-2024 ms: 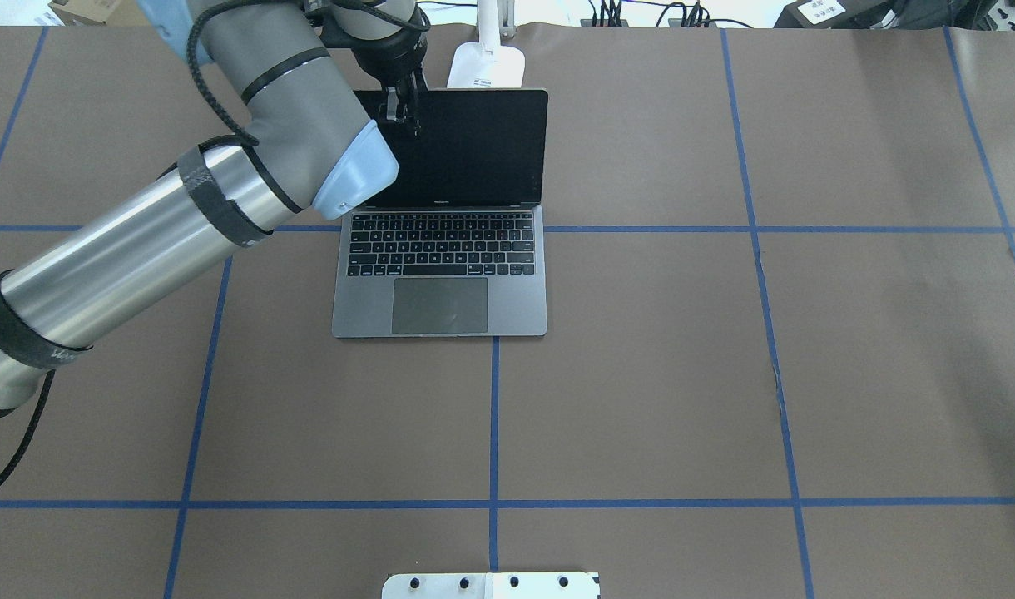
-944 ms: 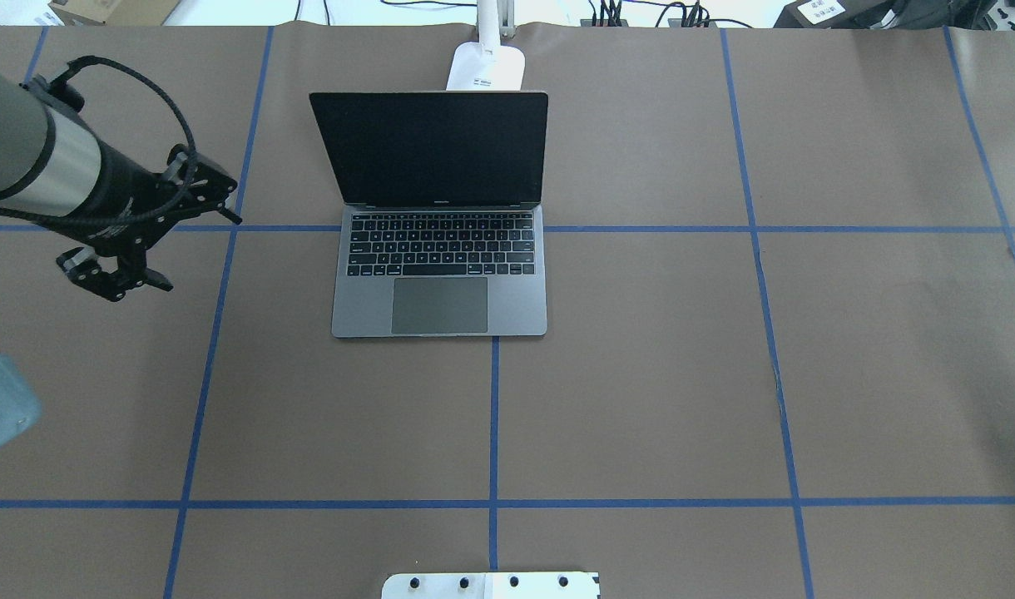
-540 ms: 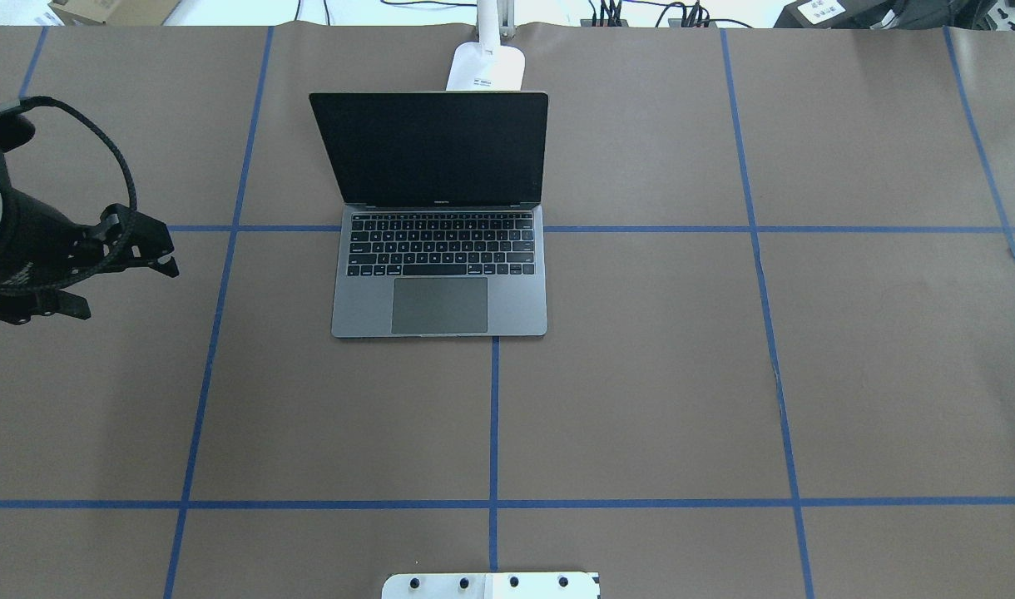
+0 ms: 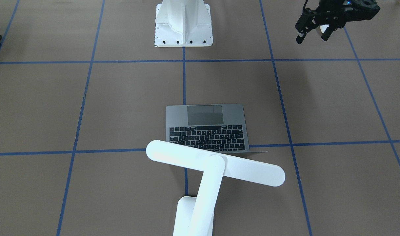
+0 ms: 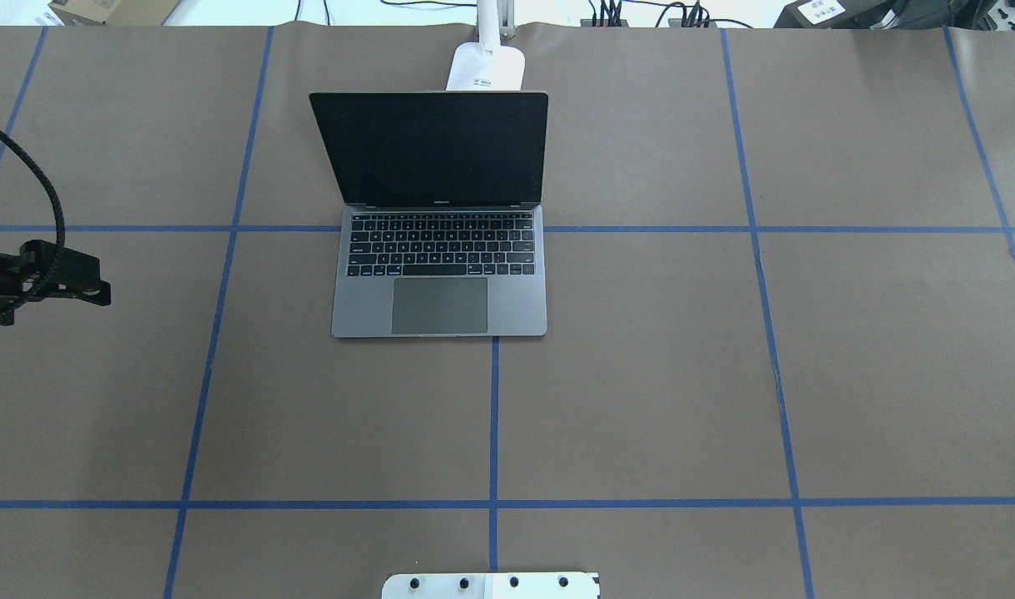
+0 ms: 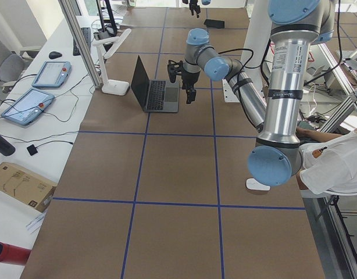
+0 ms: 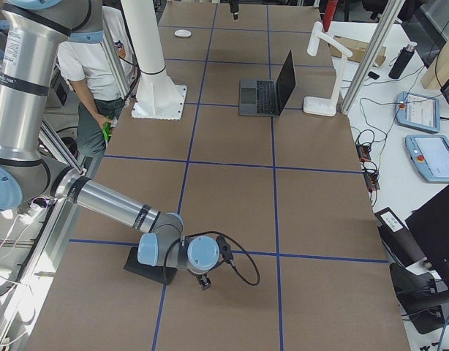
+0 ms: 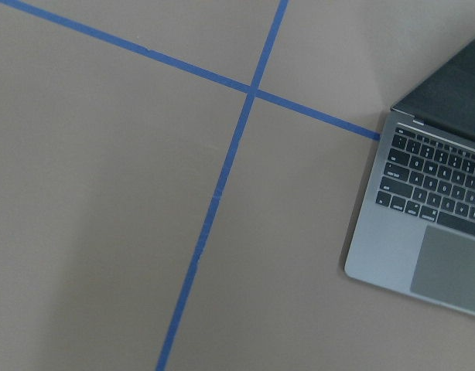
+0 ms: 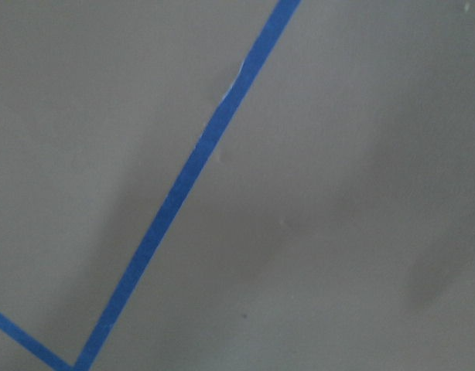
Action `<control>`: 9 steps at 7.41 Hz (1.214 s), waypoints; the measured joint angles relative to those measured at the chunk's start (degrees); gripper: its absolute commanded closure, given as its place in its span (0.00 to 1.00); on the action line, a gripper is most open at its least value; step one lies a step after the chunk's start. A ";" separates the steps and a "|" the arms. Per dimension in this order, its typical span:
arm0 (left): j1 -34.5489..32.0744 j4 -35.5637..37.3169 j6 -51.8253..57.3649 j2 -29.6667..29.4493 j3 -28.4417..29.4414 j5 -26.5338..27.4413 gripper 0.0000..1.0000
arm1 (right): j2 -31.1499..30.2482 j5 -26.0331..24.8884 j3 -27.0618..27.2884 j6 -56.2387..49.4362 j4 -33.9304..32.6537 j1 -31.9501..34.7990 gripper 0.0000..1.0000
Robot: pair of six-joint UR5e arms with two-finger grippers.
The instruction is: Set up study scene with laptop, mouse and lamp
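Brown paper gridded with blue tape covers the bench (image 5: 641, 374), over which the left hand (image 4: 312, 38) hangs empty, fingers spread, at 9 o'clock from the open laptop (image 5: 441, 279), with the lamp (image 5: 487, 66) at its 12 o'clock and the mouse (image 6: 257, 185) well apart near 7 o'clock; the right hand (image 7: 202, 281) is spread.

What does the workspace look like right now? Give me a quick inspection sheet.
Surface: brown paper with blue tape grid.
Job's things: laptop open, screen dark; lamp standing behind its screen; mouse at the robot-side edge, apart from the laptop.
Clutter: black mouse pad beneath the right wrist; white pedestal.
Tools: left tool open, empty, raised off the table; right tool low over the table, open.
Cables: black braided cable at the left wrist.
Surroundings: person beside the robot; pendants on a side bench.
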 measured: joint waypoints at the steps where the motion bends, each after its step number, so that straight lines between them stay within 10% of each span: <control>1: -0.29 -0.04 1.38 0.17 -0.49 -0.02 0.01 | -1.30 3.97 -0.54 -0.42 -0.47 -0.24 0.01; 9: -0.51 -0.12 1.85 -0.73 -0.68 0.32 0.01 | -3.72 8.21 2.86 -4.47 -1.14 -6.92 0.03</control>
